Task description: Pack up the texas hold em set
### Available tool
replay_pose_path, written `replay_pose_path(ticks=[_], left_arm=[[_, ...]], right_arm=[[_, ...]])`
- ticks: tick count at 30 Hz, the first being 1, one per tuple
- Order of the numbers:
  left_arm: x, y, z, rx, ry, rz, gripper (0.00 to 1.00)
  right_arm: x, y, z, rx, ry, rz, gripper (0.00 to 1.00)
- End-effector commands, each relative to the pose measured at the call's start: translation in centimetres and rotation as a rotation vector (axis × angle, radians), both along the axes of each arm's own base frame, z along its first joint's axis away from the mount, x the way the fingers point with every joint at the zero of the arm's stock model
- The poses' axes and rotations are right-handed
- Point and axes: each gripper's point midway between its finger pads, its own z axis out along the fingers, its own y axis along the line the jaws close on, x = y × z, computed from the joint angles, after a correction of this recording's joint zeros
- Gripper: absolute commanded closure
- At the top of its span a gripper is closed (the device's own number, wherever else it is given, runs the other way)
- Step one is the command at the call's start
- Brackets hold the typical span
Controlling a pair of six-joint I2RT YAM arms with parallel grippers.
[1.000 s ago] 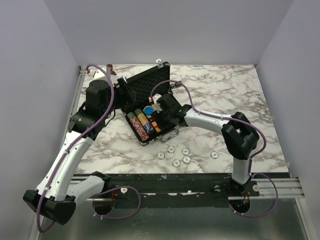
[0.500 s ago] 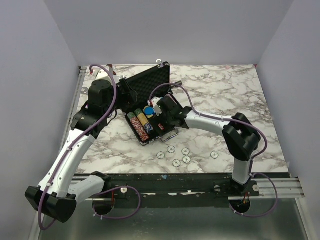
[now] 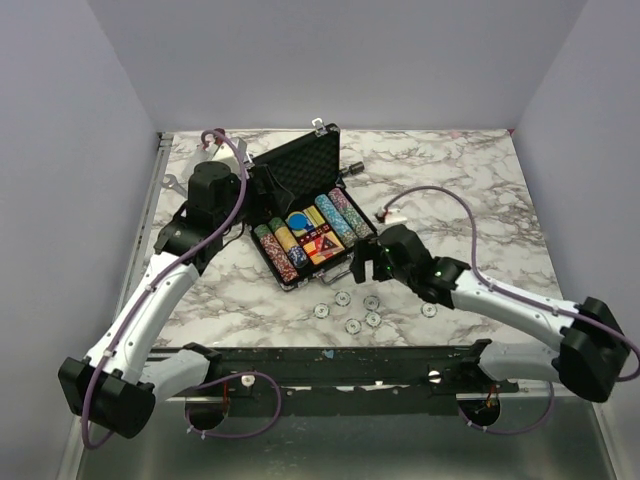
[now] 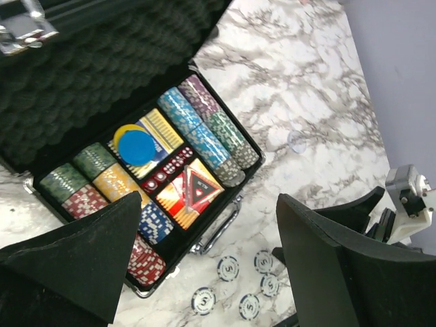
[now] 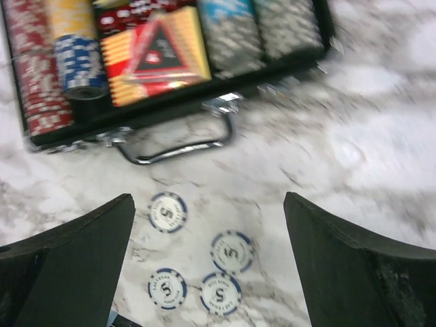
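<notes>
left claw (image 4: 208, 231) and right claw (image 5: 208, 228) spread empty; right wrist view crops the briefcase (image 5: 157, 114)

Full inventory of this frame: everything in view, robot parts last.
briefcase: one, black, open, table centre-left
chip rows: several, multicoloured, inside briefcase
blue disc: one, blue, inside briefcase
card boxes: apparently two, red-yellow, briefcase middle
dice: short row, dark red, between the card boxes
loose chips: six, pale, on table before briefcase
wrench: one, silver, table's left edge
small black item: one, behind briefcase, unclear
table: one, marbled white-grey
left gripper: open, above briefcase
right gripper: open, above loose chips
</notes>
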Motion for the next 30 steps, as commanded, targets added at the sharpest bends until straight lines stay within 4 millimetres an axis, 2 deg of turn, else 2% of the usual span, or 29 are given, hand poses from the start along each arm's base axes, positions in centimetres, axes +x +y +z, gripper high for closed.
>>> replay_pose_path(ticks=[1, 4, 8, 11, 14, 16, 20, 25, 28, 30], left_arm=[[-0.4, -3.6, -0.4, -0.047, 0.006, -0.191, 0.2], [-0.5, -5.3, -1.0, -0.039, 0.028, -0.28, 0.2], [-0.2, -5.6, -2.1, 0.009, 0.047, -0.297, 0.19], [-0.6, -6.3, -2.2, 0.041, 0.048, -0.32, 0.18], [-1.5, -7.8, -1.8, 0.068, 0.073, -0.373, 0.18], [-2.2, -9.0, -0.9, 0.1, 0.071, -0.416, 0.18], [-2.9, -10.9, 0.5, 0.157, 0.039, -0.489, 0.18], [-2.4, -10.5, -0.3, 0.229, 0.017, -0.491, 0.18], [-2.5, -9.3, -1.2, 0.282, -0.001, -0.474, 0.18], [-3.0, -8.9, -1.7, 0.284, -0.013, -0.472, 0.18]], right_arm=[[-0.9, -7.1, -1.4, 0.035, 0.028, -0.439, 0.05], [-2.6, -10.4, -2.6, 0.014, 0.093, -0.594, 0.04], [-4.7, -13.6, -3.8, -0.029, 0.157, -0.749, 0.0], [-5.9, -14.6, -4.8, -0.039, 0.208, -0.802, 0.0], [-6.1, -15.1, -5.4, -0.035, 0.22, -0.833, 0.0], [-5.3, -15.8, -5.6, -0.042, 0.224, -0.859, 0.0], [-1.6, -15.8, -6.0, 0.007, 0.262, -0.816, 0.0], [3.1, -17.1, -5.5, -0.117, 0.204, -0.865, 0.0], [5.6, -18.5, -6.6, -0.206, 0.244, -0.891, 0.0], [7.4, -18.7, -7.1, -0.222, 0.263, -0.878, 0.0]])
